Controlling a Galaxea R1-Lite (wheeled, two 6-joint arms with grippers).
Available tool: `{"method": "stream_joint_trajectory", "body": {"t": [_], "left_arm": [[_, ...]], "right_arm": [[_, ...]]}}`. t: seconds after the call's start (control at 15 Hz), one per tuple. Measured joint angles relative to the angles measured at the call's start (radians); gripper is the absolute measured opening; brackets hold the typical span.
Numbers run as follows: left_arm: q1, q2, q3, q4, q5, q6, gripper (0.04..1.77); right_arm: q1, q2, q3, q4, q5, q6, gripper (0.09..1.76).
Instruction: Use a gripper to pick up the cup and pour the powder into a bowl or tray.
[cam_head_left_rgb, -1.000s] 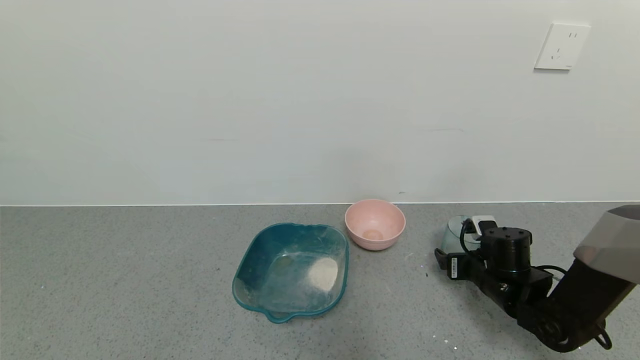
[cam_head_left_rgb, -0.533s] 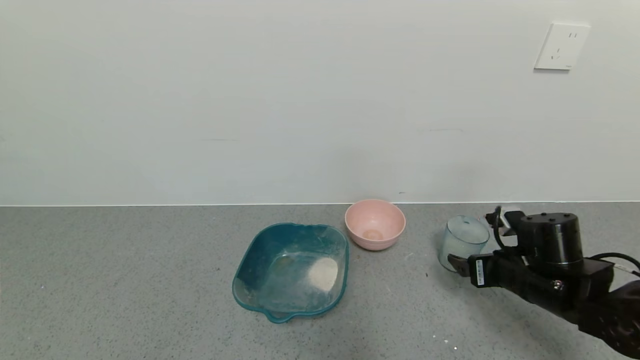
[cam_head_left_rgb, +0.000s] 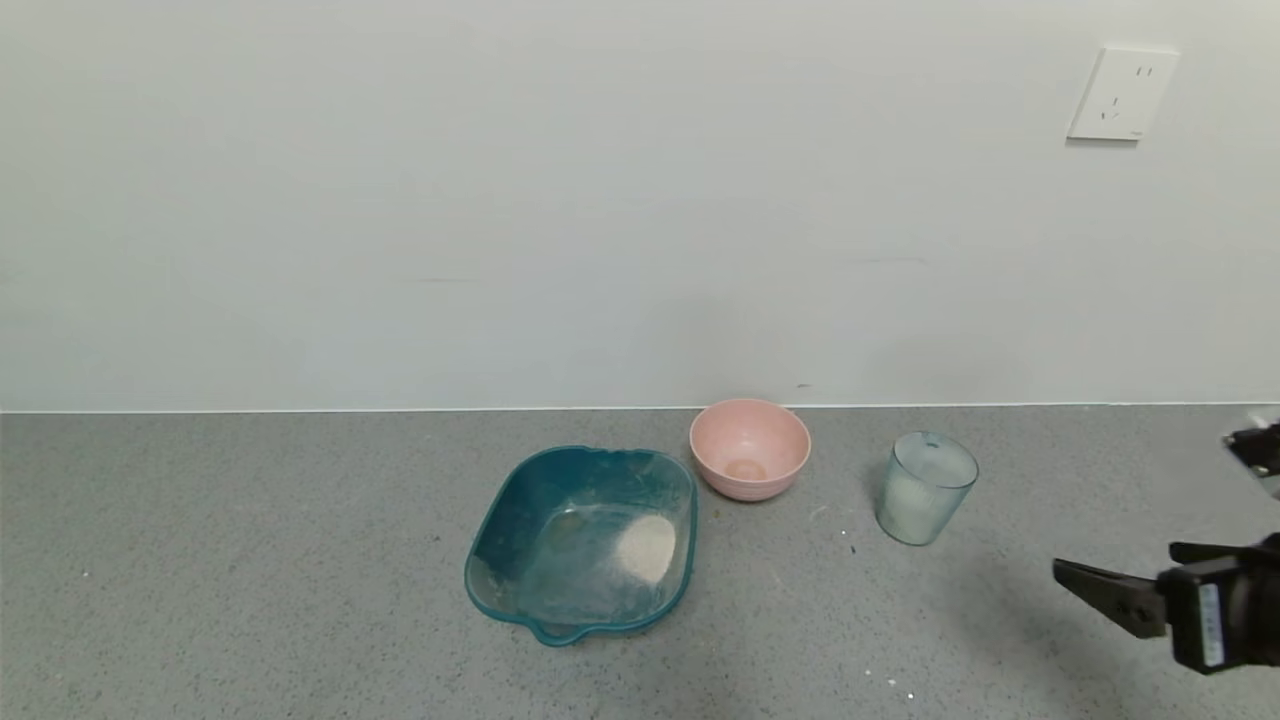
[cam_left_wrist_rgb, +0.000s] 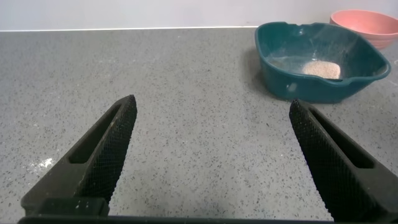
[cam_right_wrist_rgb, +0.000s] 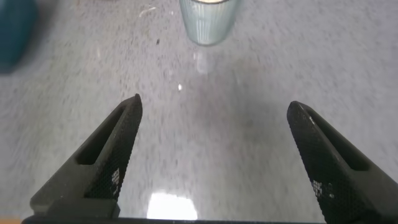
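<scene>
Here, the cup (cam_head_left_rgb: 926, 488) stands upright and alone on the grey speckled tabletop (cam_head_left_rgb: 250, 560), right of the pink bowl (cam_head_left_rgb: 750, 448) and clear of it. The right pincer (cam_head_left_rgb: 1150, 560) sits at the near right edge of the scene, well apart from the cup, its two black fingers spread wide and holding nothing; from its wrist camera the right pincer (cam_right_wrist_rgb: 214, 155) frames bare tabletop with the cup (cam_right_wrist_rgb: 207, 20) beyond its tips. The teal tray (cam_head_left_rgb: 500, 520) lies left of the pink bowl, a small heap of off-white powder (cam_head_left_rgb: 646, 546) resting inside it toward its right wall. The left pincer (cam_left_wrist_rgb: 214, 158) is held well above the tabletop at the left, fingers likewise spread and empty, with the tray (cam_left_wrist_rgb: 280, 74) and powder (cam_left_wrist_rgb: 321, 68) visible farther off.
</scene>
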Motion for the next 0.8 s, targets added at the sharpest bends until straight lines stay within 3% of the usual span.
{"method": "stream_joint_trajectory", "body": {"t": [0.33, 0.6, 0.8], "left_arm": [[0.000, 0.000, 0.000, 0.000, 0.000, 0.000, 1.76], [0.000, 0.000, 0.000, 0.001, 0.000, 0.000, 1.76], [0.000, 0.000, 0.000, 0.001, 0.000, 0.000, 1.76]], "right_arm": [[-0.010, -0.373, -0.043, 0.271, -0.003, -0.008, 1.70], [-0.035, -0.599, -0.058, 0.373, -0.008, -0.016, 1.70], [-0.066, -0.713, -0.070, 0.386, -0.074, -0.045, 1.70]]}}
